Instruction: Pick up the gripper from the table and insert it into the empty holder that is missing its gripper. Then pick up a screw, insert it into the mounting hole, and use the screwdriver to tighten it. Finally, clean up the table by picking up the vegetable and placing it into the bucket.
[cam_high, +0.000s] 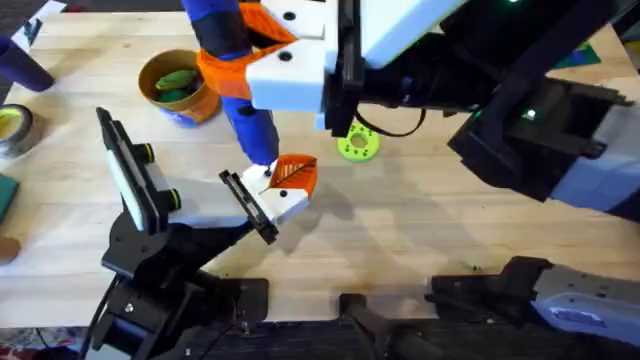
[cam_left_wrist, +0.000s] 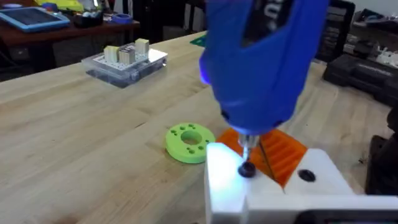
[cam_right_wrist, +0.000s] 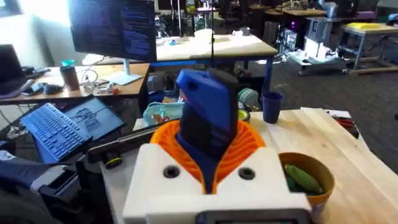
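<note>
Blue screwdriver (cam_left_wrist: 261, 56) tip on holder (cam_left_wrist: 273, 193) screw (cam_left_wrist: 247, 169).

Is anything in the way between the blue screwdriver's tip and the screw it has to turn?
Nothing visible. In the left wrist view the screwdriver points its tip straight down onto the dark screw on the white holder. The orange gripper lies just behind, and the green disc sits off to the side.

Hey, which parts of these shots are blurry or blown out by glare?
Overhead: the arm near the camera is large and blurred, while the gripper is fairly sharp. Left wrist: the screwdriver is soft and close, and the holder glares white under its tip. Right wrist: the room behind is sharper than the screwdriver.
</note>
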